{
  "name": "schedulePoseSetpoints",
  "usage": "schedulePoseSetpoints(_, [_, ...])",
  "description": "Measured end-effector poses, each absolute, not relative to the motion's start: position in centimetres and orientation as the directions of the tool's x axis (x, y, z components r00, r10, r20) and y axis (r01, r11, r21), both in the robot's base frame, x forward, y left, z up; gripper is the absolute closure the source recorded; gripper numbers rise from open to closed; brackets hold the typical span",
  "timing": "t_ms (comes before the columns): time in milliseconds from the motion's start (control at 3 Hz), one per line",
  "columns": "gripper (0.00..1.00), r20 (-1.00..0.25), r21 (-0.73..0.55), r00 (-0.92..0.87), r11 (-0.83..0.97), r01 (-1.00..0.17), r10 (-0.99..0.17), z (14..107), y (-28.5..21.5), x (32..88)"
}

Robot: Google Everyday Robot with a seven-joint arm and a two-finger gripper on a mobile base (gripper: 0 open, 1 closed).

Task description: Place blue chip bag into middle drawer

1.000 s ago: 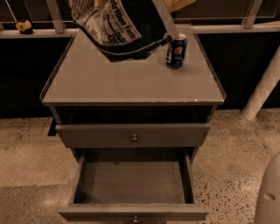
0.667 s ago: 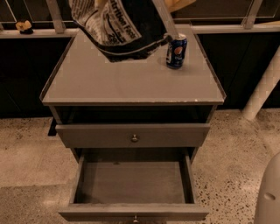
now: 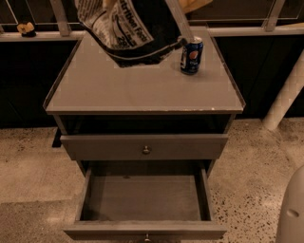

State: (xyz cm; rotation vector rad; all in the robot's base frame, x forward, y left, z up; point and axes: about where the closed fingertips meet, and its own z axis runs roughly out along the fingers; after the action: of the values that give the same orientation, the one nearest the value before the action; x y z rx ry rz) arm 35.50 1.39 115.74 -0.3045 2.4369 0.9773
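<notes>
The blue chip bag, dark foil with white lettering, hangs over the back of the cabinet top. My gripper is at the top edge of the view, mostly cut off, and holds the bag from above. A grey edge strip runs down the bag's right side. The middle drawer is pulled out wide below, with nothing in it. Its small knob shows at the bottom edge.
A blue soda can stands upright on the cabinet top, just right of the bag. The upper knobbed drawer is nearly shut above the open one. A white post leans at the right. A rail runs behind the cabinet.
</notes>
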Motion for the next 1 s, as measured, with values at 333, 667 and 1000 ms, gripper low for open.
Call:
schedulePoseSetpoints(333, [1.00,-0.538,0.570,-0.841,0.711,-0.412,-0.056,116.3,2.6,37.6])
schedulePoseSetpoints(667, [1.00,-0.536,0.599,-0.843,0.683,-0.418,-0.047,114.6,3.7,42.1])
schedulePoseSetpoints(1000, [1.00,-0.548,0.590,-0.835,0.683,-0.431,-0.053,115.0,4.0,41.5])
